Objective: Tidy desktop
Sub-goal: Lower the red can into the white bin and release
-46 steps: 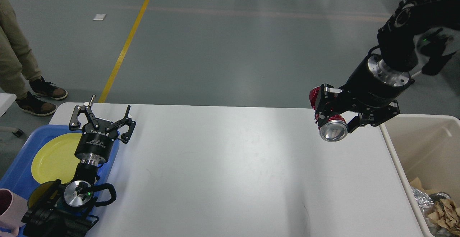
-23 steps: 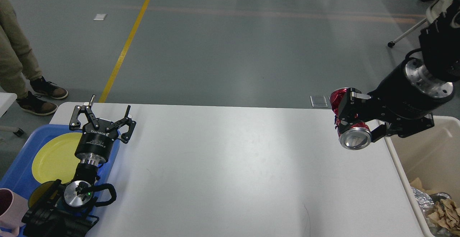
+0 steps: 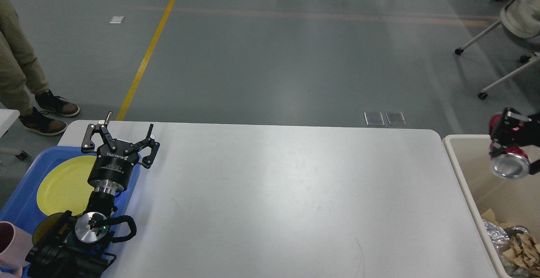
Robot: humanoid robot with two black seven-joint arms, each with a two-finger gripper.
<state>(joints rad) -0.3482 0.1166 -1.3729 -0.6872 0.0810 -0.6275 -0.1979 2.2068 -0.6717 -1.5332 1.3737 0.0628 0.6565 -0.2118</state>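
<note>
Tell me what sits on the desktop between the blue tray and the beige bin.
Nothing: the head view shows bare desktop from blue tray to beige bin.

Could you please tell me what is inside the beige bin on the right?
The bin holds crumpled brown paper and some silver foil near its front; a dark item beside them is unclear. The right pincer holds a red can above it. The rest lies beyond the view's edge.
</note>
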